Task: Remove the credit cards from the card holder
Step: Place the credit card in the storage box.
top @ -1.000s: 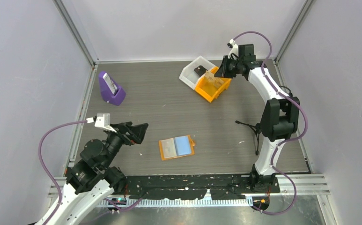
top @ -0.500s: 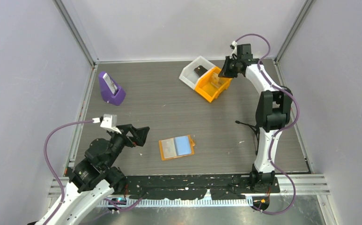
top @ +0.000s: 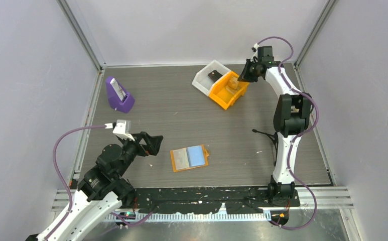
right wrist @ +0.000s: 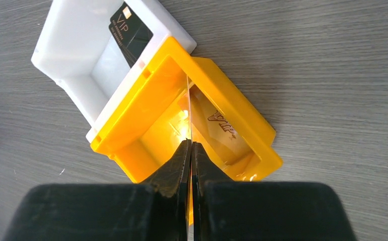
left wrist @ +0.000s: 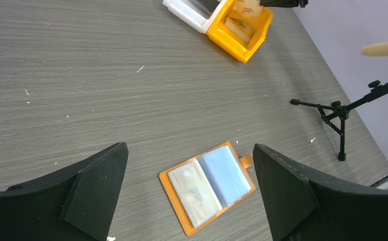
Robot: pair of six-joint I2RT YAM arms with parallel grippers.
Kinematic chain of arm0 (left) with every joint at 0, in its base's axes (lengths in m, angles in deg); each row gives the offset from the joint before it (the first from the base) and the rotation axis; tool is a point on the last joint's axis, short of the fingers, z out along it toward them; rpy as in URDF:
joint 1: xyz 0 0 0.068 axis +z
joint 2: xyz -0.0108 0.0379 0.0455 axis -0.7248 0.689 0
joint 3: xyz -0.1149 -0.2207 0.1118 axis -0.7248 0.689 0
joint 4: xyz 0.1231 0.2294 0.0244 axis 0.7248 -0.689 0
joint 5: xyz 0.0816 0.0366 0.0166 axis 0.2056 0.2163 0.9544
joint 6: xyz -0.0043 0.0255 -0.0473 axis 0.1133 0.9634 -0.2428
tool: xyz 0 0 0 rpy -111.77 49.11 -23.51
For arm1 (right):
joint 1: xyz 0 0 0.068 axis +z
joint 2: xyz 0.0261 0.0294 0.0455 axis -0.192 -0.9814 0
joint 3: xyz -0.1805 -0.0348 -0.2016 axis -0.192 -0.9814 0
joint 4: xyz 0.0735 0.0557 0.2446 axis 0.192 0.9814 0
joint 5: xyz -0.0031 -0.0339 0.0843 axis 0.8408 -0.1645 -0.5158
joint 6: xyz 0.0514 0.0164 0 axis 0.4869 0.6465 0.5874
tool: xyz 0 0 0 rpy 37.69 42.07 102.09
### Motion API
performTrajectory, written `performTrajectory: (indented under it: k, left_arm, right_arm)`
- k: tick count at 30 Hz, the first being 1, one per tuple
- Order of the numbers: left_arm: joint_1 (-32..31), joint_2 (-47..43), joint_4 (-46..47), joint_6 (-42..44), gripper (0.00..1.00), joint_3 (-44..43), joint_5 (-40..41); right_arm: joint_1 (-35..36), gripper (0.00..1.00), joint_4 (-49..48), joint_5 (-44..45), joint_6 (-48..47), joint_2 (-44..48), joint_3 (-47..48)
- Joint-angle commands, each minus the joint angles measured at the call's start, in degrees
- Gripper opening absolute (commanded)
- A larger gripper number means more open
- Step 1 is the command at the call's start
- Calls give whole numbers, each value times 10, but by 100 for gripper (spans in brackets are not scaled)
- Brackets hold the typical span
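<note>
The orange card holder (top: 189,158) lies open flat on the table, with a pale gold credit card (left wrist: 194,190) in its left sleeve and a light blue panel on the right. My left gripper (top: 151,144) hovers open just left of it; in the left wrist view the holder (left wrist: 174,187) lies between and beyond my spread fingers (left wrist: 101,186). My right gripper (right wrist: 191,144) is shut on a gold card (right wrist: 188,105), held edge-on and dipping into the orange bin (top: 221,96). Another gold card (right wrist: 222,128) lies inside that bin. A black card (right wrist: 131,30) sits in the white bin (top: 203,76).
A purple stand (top: 119,96) holding a flat device is at the back left. A small black tripod (top: 268,136) stands near the right arm's base. Frame posts and grey walls close in the table on three sides.
My right gripper has moved back and down with the gold card, from above the orange bin into it. My left arm has edged toward the card holder, still open.
</note>
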State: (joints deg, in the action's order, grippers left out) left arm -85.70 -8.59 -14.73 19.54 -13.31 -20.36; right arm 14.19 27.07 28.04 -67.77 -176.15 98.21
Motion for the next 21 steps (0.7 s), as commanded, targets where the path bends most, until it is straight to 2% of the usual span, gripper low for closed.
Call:
performTrajectory:
  k: [1,13,21]
  left_arm:
    - [1,8,33,-4,100,-2,-8]
    - [1,17,37,-16,100,-8,-11]
    - [1,27,39,-19,100,-16,-19]
  right_arm:
    - [-6,5,0,4,15,-14,40]
    - [-9,6,-8,30,41,-25,48]
    - [-10,17,-11,67,52,-12,43]
